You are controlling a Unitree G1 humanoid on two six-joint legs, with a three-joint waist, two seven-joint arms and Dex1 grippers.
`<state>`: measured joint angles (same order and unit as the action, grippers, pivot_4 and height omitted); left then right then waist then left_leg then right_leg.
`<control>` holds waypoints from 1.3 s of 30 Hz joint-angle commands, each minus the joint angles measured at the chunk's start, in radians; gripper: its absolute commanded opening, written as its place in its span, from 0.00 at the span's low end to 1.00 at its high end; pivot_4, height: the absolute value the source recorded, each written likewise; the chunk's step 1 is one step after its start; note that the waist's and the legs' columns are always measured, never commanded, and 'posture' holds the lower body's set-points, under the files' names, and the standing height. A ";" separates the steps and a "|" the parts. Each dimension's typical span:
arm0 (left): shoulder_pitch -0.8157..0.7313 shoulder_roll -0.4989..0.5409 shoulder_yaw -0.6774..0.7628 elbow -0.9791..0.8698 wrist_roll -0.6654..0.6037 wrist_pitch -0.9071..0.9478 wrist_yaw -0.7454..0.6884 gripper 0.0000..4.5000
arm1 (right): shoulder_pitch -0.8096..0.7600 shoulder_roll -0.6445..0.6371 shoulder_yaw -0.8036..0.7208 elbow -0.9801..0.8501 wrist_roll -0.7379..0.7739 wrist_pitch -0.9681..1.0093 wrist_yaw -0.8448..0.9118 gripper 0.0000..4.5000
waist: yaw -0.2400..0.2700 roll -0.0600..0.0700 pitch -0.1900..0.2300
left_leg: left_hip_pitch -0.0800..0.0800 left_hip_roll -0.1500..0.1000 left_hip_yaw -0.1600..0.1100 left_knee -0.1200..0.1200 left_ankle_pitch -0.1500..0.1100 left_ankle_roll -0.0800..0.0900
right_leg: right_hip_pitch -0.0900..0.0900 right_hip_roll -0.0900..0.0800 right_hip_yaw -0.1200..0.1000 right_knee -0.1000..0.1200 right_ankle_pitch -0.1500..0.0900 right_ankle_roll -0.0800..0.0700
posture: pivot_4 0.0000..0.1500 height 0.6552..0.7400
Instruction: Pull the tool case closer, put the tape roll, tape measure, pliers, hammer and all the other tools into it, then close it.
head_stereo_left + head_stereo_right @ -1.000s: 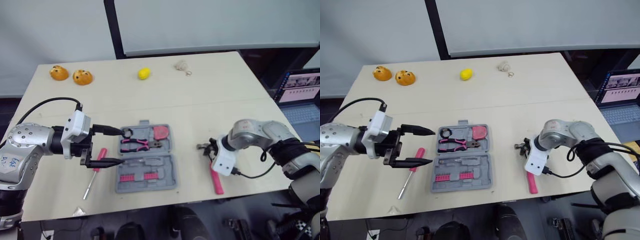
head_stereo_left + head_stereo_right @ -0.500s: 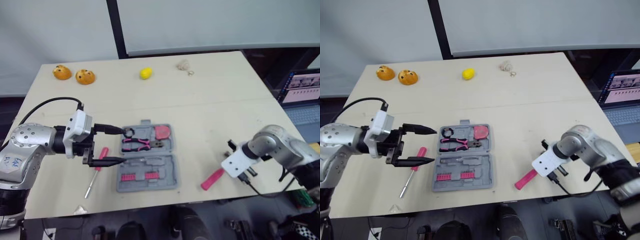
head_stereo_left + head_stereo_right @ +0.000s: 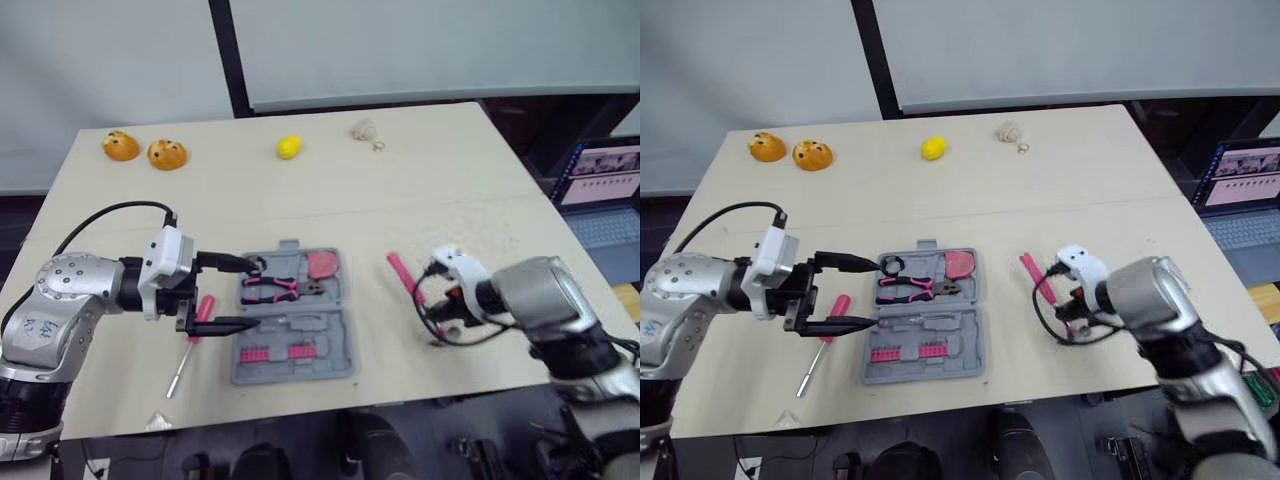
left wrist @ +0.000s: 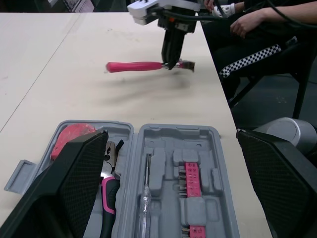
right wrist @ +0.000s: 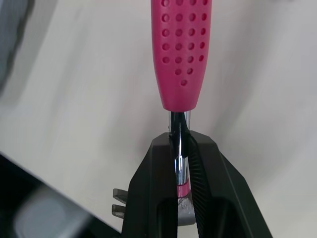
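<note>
Pink rubber is showing ahead of my right gripper (image 5: pixel 179 141). I am clamping its two fingers tight on the steel shaft of the hammer (image 5: pixel 181 49), just below the grip, with the head sitting behind them. I am holding the hammer off the table (image 3: pixel 330 190), to the right of the case (image 3: pixel 335 330) and apart from it. Its handle is pointing toward the far side and slightly toward the case.

The case is lying open and flat near the front edge, between my two arms. In its far half the pliers (image 3: pixel 275 290) are resting in their slot, with the tape measure (image 3: pixel 322 265) at the right end and the tape roll (image 3: pixel 255 266) at the left end. A row of pink bits (image 3: pixel 272 353) is sitting in the near half.

My left gripper (image 3: pixel 250 293) is hanging spread wide at the case's left edge and gripping nothing. One fingertip is reaching just beside the tape roll and the other over the near half. A screwdriver (image 3: pixel 192 340) is lying on the table just left of the case, partly under that gripper's nearer finger.
</note>
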<state>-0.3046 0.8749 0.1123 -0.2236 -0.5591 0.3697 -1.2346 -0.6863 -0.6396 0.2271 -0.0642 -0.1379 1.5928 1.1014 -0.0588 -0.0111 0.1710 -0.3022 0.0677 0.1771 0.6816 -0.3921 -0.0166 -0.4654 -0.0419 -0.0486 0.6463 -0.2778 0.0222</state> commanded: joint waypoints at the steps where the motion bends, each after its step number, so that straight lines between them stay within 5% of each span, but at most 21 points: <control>1: -0.003 0.005 0.021 -0.017 -0.002 -0.012 0.004 1.00 | -0.044 0.034 -0.075 0.093 0.019 0.022 -0.122 0.02 | 0.006 0.000 0.000 | 0.000 0.000 0.000 0.000 0.000 0.000 | 0.000 0.000 0.000 0.000 0.000 0.000 | 1.00 0.87; 8: -0.027 0.001 0.009 -0.005 0.002 -0.014 0.000 1.00 | -0.086 0.129 -0.148 0.193 0.059 0.022 -0.329 0.02 | 0.002 0.000 0.000 | -0.003 -0.001 -0.001 0.001 0.000 0.001 | 0.000 -0.001 -0.001 -0.002 0.001 0.003 | 1.00 0.87; 9: -0.036 0.000 0.006 0.000 0.002 -0.013 -0.002 1.00 | -0.077 0.129 -0.169 0.170 0.075 0.022 -0.341 0.21 | 0.003 0.000 0.000 | -0.003 -0.001 -0.001 0.001 0.000 0.000 | 0.000 -0.001 -0.001 -0.002 0.001 0.003 | 1.00 0.87; 16: -0.048 -0.001 0.002 0.005 -0.009 -0.005 -0.020 1.00 | 0.072 0.101 -0.319 -0.123 0.204 0.022 -0.391 0.94 | 0.004 0.000 0.000 | -0.003 -0.001 -0.002 0.000 0.000 0.000 | 0.000 -0.001 -0.001 -0.002 0.002 0.003 | 1.00 0.87; 17: -0.047 0.000 0.001 0.006 -0.010 -0.005 -0.025 1.00 | 0.128 0.101 -0.350 -0.224 0.219 0.004 -0.391 0.99 | 0.004 0.000 0.000 | -0.003 -0.001 -0.002 0.000 0.000 0.000 | 0.000 -0.001 -0.001 -0.002 0.002 0.003 | 1.00 0.87; 20: -0.059 -0.002 -0.009 0.019 -0.007 -0.007 -0.039 1.00 | 0.364 0.118 -0.430 -0.520 0.238 -0.141 -0.413 0.99 | 0.011 0.000 0.000 | -0.003 -0.001 -0.003 -0.001 0.000 -0.001 | 0.000 0.000 -0.002 -0.004 0.001 0.003 | 1.00 0.87; 26: -0.080 -0.002 -0.017 0.040 -0.015 0.003 -0.068 1.00 | 0.682 0.211 -0.486 -0.701 0.256 -0.398 -0.486 0.99 | 0.004 -0.001 0.000 | -0.002 -0.002 -0.001 -0.003 0.000 -0.002 | 0.004 0.001 0.001 -0.004 0.002 0.005 | 1.00 0.87; 39: -0.093 0.000 -0.026 0.046 -0.007 -0.006 -0.093 1.00 | 0.788 0.360 -0.473 -0.732 0.329 -0.483 -0.639 0.99 | 0.003 -0.003 -0.001 | 0.002 -0.002 -0.002 -0.004 -0.001 -0.003 | 0.003 0.005 0.006 -0.004 0.001 0.003 | 1.00 0.87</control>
<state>-0.3807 0.8708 0.0694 -0.1641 -0.5562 0.3693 -1.3248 0.1127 -0.2845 -0.2641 -0.8074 0.1955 1.1496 0.4965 -0.0559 -0.0137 0.1695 -0.3001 0.0654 0.1750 0.6776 -0.3929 -0.0198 -0.4620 -0.0364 -0.0428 0.6424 -0.2764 0.0251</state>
